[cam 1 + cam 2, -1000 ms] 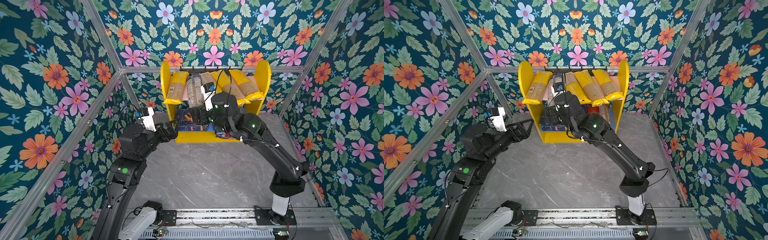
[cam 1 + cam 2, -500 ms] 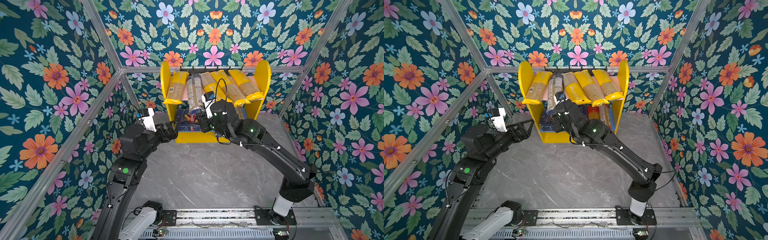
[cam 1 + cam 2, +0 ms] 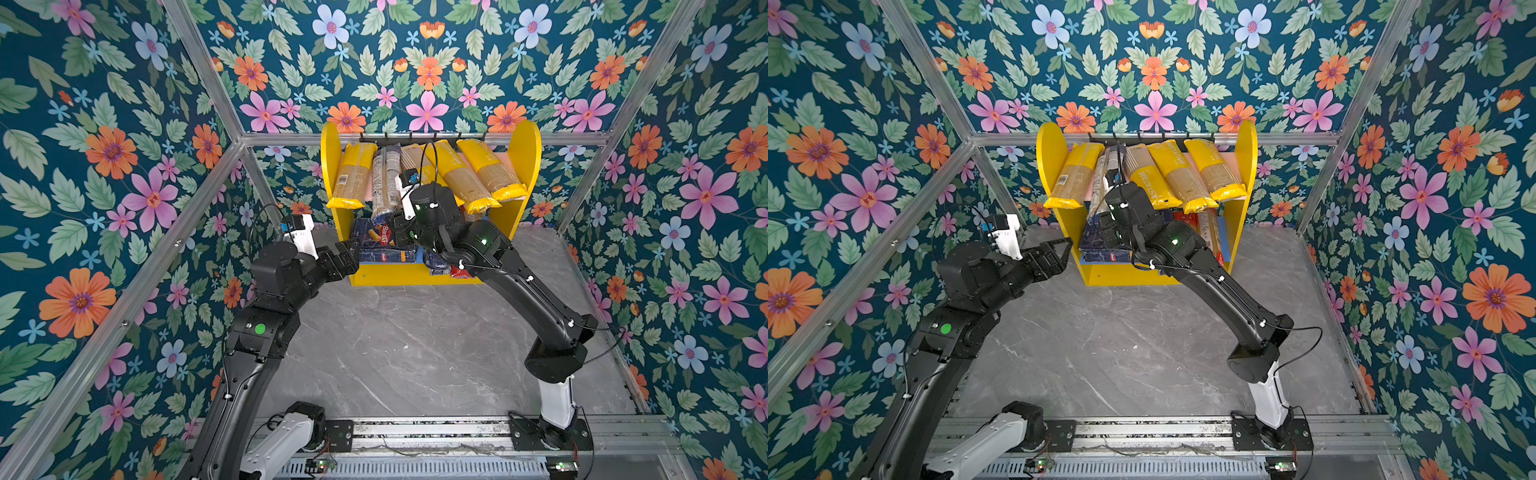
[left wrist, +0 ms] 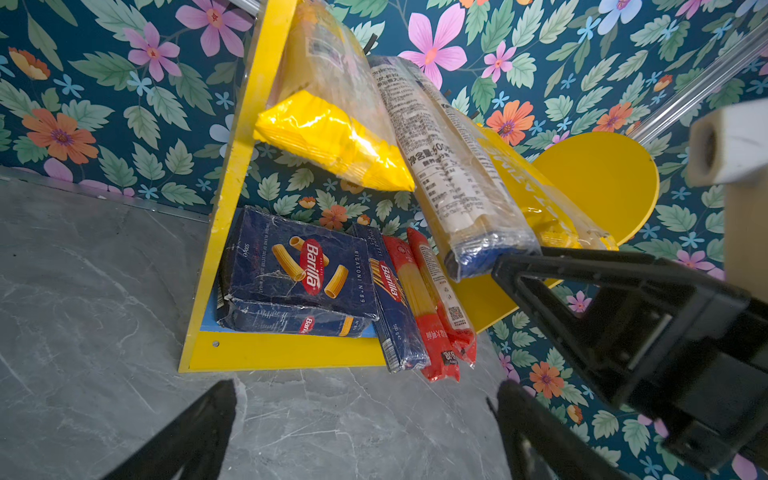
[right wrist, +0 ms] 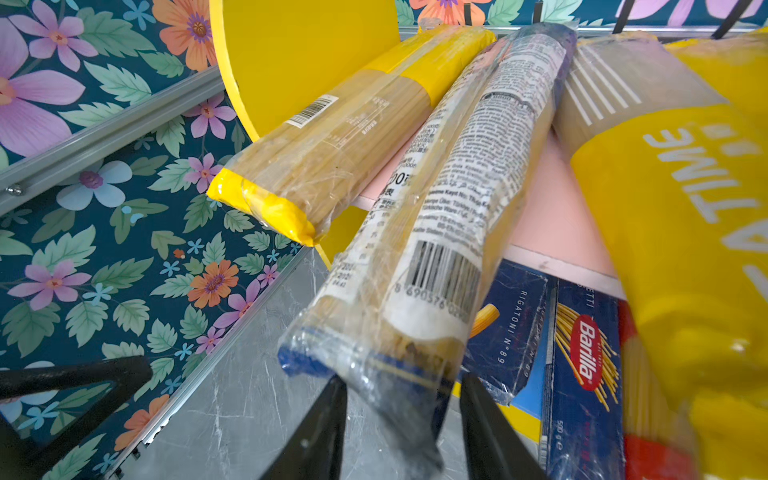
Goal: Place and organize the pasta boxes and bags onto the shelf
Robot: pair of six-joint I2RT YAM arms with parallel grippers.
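Black fingers of the right pincer (image 5: 405, 380) pinch the blue sealed end of the navy-and-clear spaghetti packet (image 5: 449, 199), one finger on either side of the crinkled film. That packet lies lengthwise on the pink upper board (image 5: 552, 216) of the shelf (image 5: 299, 54). Its gripped end hangs well past the board's front edge and slopes downward. It lies close between a yellow packet (image 5: 332, 158), on the side toward the yellow panel, and the PASTATIME packet (image 5: 673, 216); both also overhang the front edge. On the lower board the Barilla rigatoni box (image 4: 299, 266), the Barilla spaghetti box (image 4: 390, 299) and two red packets (image 4: 432, 316) sit side by side. The left pincer (image 4: 365, 386) hangs spread wide and empty over the surface, near the shelf's front left corner.

The step looks like squaring this packet up. It would be best to raise the end level, then slide it straight along its own length toward the board's back edge. A sideways shove would likely drag the neighbours, and bending the packet may snap the strands. The film looks slippery, so the grip could creep.
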